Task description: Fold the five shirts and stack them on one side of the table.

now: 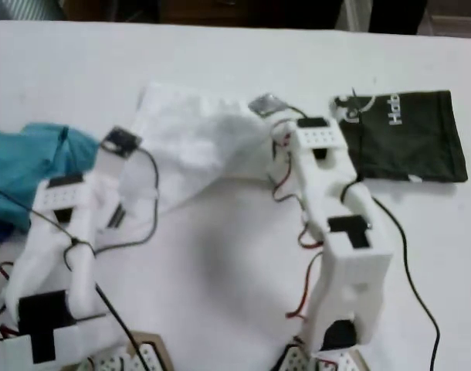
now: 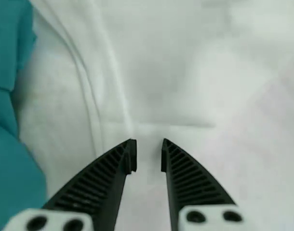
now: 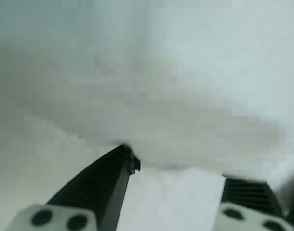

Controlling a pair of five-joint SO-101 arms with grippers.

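A white shirt (image 1: 197,147) lies spread in the middle of the table, one side turned over along a slanted edge. My left gripper (image 2: 147,155) hangs just over its hem (image 2: 113,82), open by a narrow gap with nothing between the fingers. In the high view it (image 1: 118,210) is at the shirt's left edge, beside a crumpled teal shirt (image 1: 31,162). My right gripper (image 3: 185,171) is wide open over white cloth (image 3: 152,110), at the shirt's right edge (image 1: 276,154). A folded dark green shirt (image 1: 409,139) lies at the far right.
The white table (image 1: 220,263) is bare in front of the white shirt, between the two arms. Loose cables (image 1: 143,224) trail from both arms across the table. The teal shirt (image 2: 7,144) lies close beside the left gripper.
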